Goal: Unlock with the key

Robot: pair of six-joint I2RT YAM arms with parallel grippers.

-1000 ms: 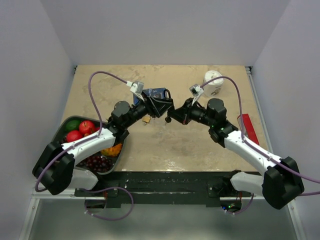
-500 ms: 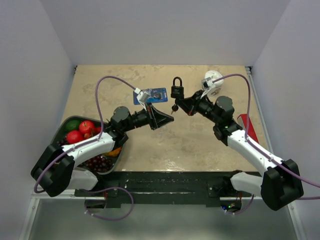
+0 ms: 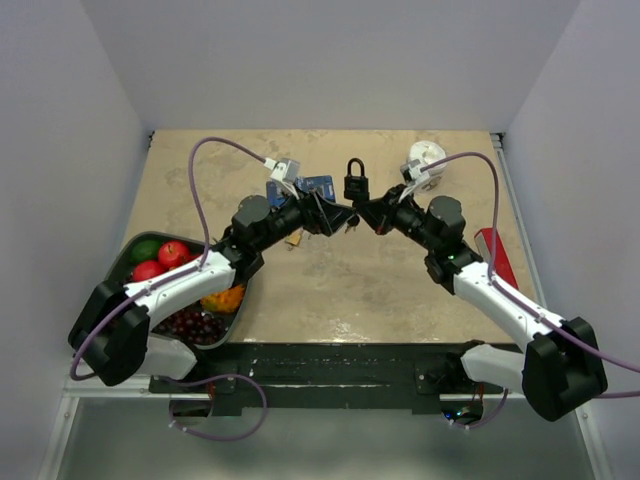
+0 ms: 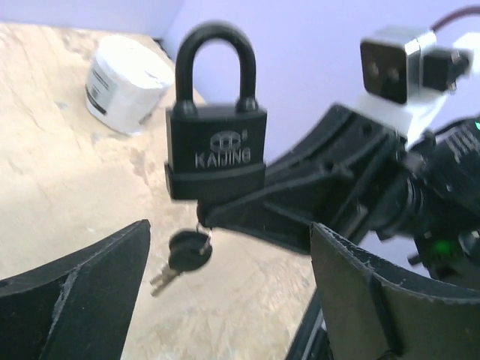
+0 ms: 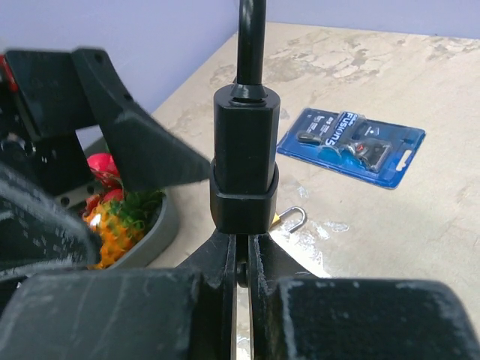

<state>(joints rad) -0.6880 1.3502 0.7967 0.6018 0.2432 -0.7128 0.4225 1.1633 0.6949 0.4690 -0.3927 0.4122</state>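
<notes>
A black padlock [image 3: 355,182] stands upright in the air over mid table, shackle closed, seen close in the left wrist view [image 4: 216,146]. My right gripper [image 3: 362,211] is shut just under its base [image 5: 244,161], pinching the black head of the key [image 5: 240,271]. More keys of the bunch [image 4: 187,251] dangle below on a ring. My left gripper [image 3: 336,215] is open right beside the lock. Its fingers [image 4: 82,292] stand wide apart with the lock and dangling keys ahead between them, touching nothing.
A blue blister pack [image 3: 315,186] and a small brass padlock [image 3: 293,240] lie on the table behind and under the left gripper. A white roll [image 3: 427,160] sits at the back right, a red block [image 3: 497,255] at the right edge, a grey fruit tray [image 3: 238,296] at the left.
The right gripper lifted the padlock up and back, then held it there. The left gripper shut, then opened wide and moved up close to the lock.
</notes>
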